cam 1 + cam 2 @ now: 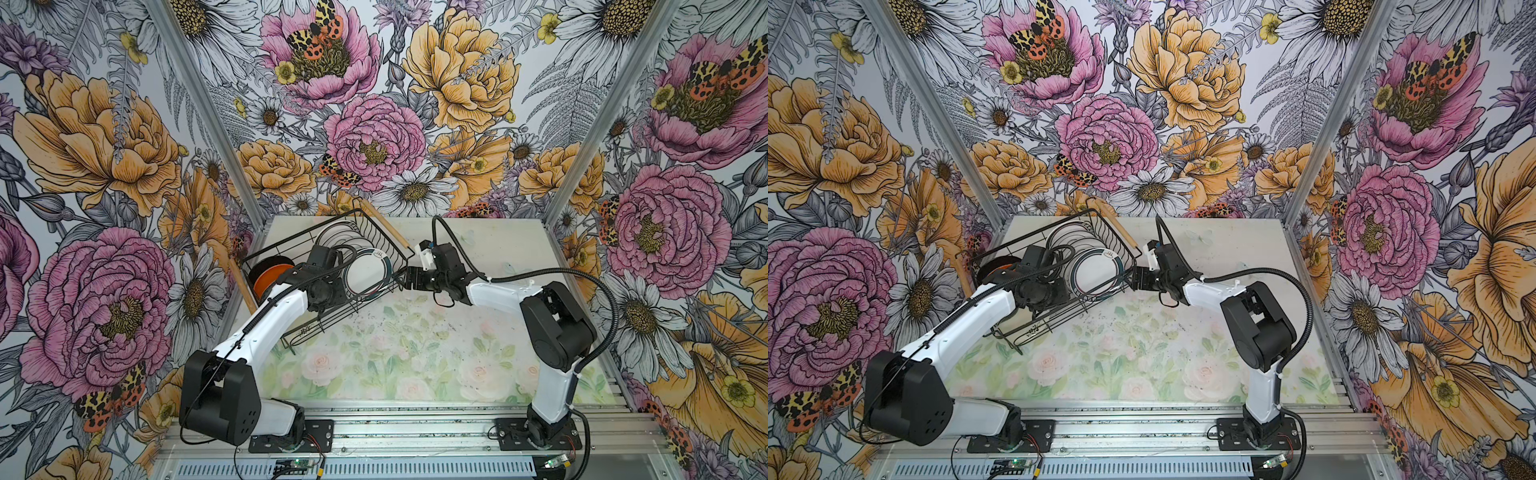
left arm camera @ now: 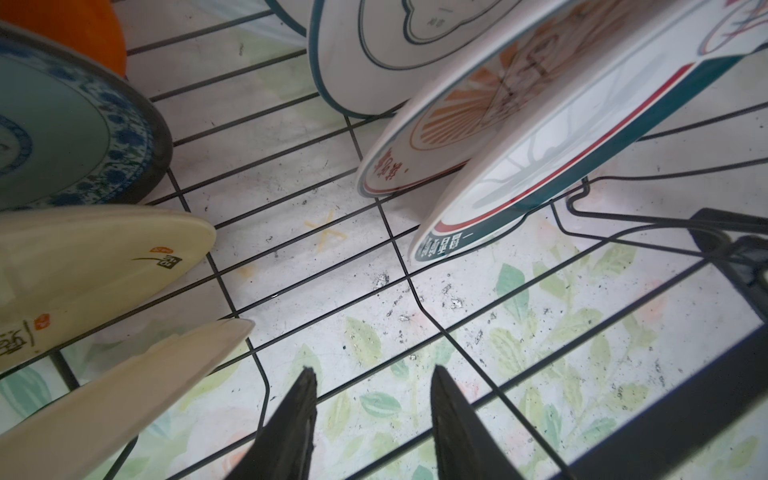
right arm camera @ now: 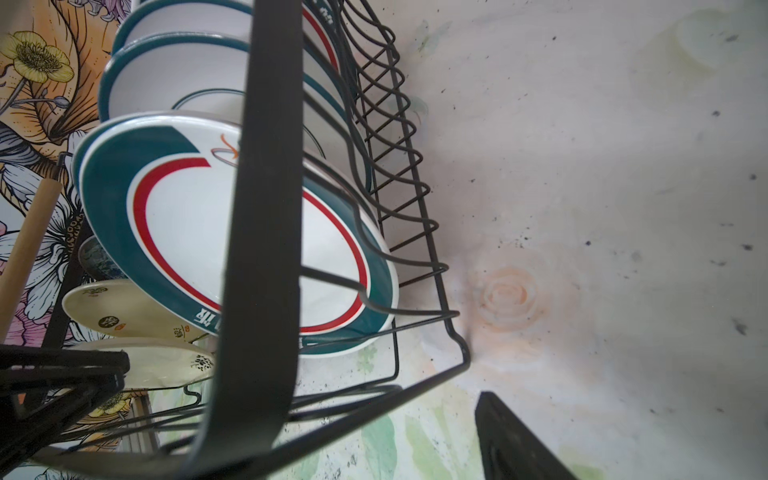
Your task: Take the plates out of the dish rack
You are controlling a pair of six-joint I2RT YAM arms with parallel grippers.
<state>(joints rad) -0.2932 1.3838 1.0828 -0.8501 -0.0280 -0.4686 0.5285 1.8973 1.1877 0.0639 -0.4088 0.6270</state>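
- Several plates [image 1: 337, 237] on edge in the wire slots of the dish rack [image 1: 332, 320], at the far left corner of the table [image 1: 415, 353], askew to its edges.
- On the rack's right side, a white plate with teal and red rim bands [image 3: 174, 216]; on its left side, an orange plate [image 1: 270, 276].
- Also in the rack, in the left wrist view: cream plates [image 2: 104, 257], a blue-patterned plate [image 2: 62, 137], more teal-rimmed ones [image 2: 374, 62].
- Left gripper [image 2: 372, 399] down inside the rack, between the cream plates and the teal-rimmed ones, fingertips apart with only the wire floor beyond them, clear of every plate.
- Right gripper [image 1: 407, 283] at the rack's right-hand corner, just past the near end of a wooden handle [image 1: 388, 228], jaws wide apart astride the flat rim band [image 3: 266, 166]; contact with that rim impossible to tell.
- Second wooden handle [image 1: 243, 286] along the rack's left side.
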